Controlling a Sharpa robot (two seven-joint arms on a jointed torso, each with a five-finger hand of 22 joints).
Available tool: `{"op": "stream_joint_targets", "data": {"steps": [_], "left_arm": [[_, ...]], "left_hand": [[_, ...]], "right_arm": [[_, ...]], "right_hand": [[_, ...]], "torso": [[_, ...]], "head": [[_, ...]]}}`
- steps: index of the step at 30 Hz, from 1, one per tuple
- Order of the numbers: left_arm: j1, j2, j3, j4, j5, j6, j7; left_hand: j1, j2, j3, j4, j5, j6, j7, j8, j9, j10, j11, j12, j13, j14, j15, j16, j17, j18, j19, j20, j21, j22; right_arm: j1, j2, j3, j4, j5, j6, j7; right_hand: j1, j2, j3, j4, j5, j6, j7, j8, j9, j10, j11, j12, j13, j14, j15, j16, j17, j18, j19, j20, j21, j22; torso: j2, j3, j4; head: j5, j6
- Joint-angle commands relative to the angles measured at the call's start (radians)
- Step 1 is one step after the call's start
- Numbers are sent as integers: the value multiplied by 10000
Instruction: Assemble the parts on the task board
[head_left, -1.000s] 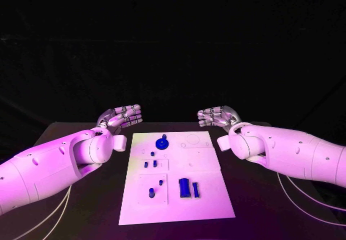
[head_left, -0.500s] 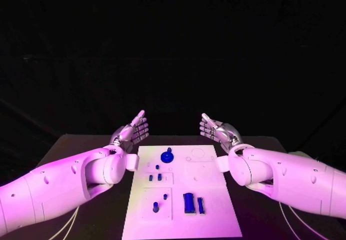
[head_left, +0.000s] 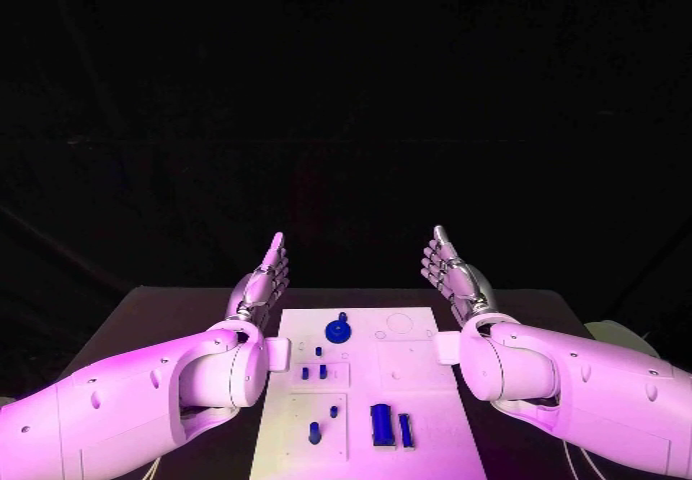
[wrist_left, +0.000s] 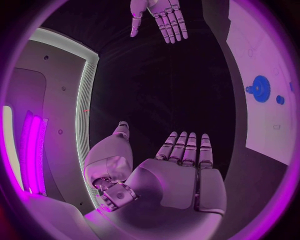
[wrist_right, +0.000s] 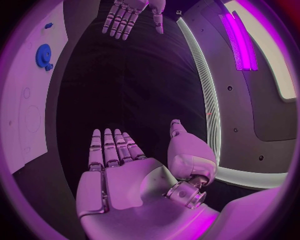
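Flanking flat white task board (head_left: 378, 395), left hand (head_left: 261, 285), right hand (head_left: 454, 279), metallic fingers straight, released, seemingly ridged.

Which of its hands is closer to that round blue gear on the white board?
The left hand, by a little. It is raised open just beyond the task board, on the side where the round blue gear sits. The right hand is raised open on the other side, farther off.

Two bulky, smooth white arm shells are dotted with small dark screws. Each is ended by a rounded wrist collar. The left robot hand (head_left: 261, 283) and right robot hand (head_left: 454, 280) are built of silver segmented metal fingers.
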Motion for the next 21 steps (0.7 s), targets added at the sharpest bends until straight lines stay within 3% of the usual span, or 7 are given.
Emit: {"op": "stream_joint_targets", "data": {"steps": [1, 12, 13, 18, 19, 21], "left_arm": [[-6, 8, 13, 35, -260, -506, 433], [-6, 8, 13, 35, -260, -506, 433], [-6, 8, 13, 35, -260, -506, 433], [-6, 8, 13, 35, -260, -506, 433], [-6, 8, 13, 35, -260, -506, 433], [-6, 8, 13, 35, -260, -506, 433]], "left_hand": [[-1294, 3, -18, -64, -140, -831, -48, -68, -12, -834, -131, -58, -13, -776, -108, -72, -14, -221, -655, -605, -36, -15], [-2274, 3, -18, -64, -140, -1463, -48, -68, -12, -1473, -131, -58, -13, -1370, -108, -72, -14, -221, -1129, -605, -36, -15], [-2343, 3, -18, -64, -140, -1505, -48, -68, -12, -1515, -131, -58, -13, -1386, -108, -72, -14, -221, -1150, -605, -36, -15], [-2642, 3, -18, -64, -140, -1688, -48, -68, -12, -1706, -131, -58, -13, -1562, -108, -72, -14, -221, -1299, -605, -36, -15], [-2687, 3, -18, -64, -140, -1714, -48, -68, -12, -1729, -131, -58, -13, -1595, -108, -72, -14, -221, -2001, -605, -36, -15], [-2789, 3, -18, -64, -140, -1762, -48, -68, -12, -1784, -131, -58, -13, -1655, -108, -72, -14, -221, -2001, -605, -36, -15]], "right_arm": [[-6, 3, 6, 19, 125, -216, 326], [-6, 3, 6, 19, 125, -216, 326], [-6, 3, 6, 19, 125, -216, 326], [-6, 3, 6, 19, 125, -216, 326], [-6, 3, 6, 19, 125, -216, 326], [-6, 3, 6, 19, 125, -216, 326]], "right_hand": [[-1333, -2, -3, -96, -112, -902, -127, -71, -62, -999, -46, -59, -30, -1000, -14, -63, -44, -361, -807, -282, -49, -551], [-2341, -2, -3, -96, -112, -1588, -127, -71, -62, -1763, -46, -59, -30, -1770, -14, -63, -44, -361, -1404, -282, -49, -972], [-2415, -2, -3, -96, -112, -1635, -127, -71, -62, -1813, -46, -59, -30, -1821, -14, -63, -44, -361, -1436, -282, -49, -1686], [-2724, -2, -3, -96, -112, -1828, -127, -71, -62, -2040, -46, -59, -30, -2042, -14, -63, -44, -361, -1620, -282, -49, -1686], [-2763, -2, -3, -96, -112, -1865, -127, -71, -62, -2074, -46, -59, -30, -2081, -14, -63, -44, -361, -1629, -282, -49, -1686], [-2870, -2, -3, -96, -112, -1929, -127, -71, -62, -2138, -46, -59, -30, -2152, -14, -63, -44, -361, -1702, -282, -49, -1686]], "torso": [[-4, 3, -2], [-4, 3, -2], [-4, 3, -2], [-4, 3, -2], [-4, 3, -2], [-4, 3, -2]], "head": [[1, 3], [1, 3], [1, 3], [1, 3], [1, 3], [1, 3]]}}
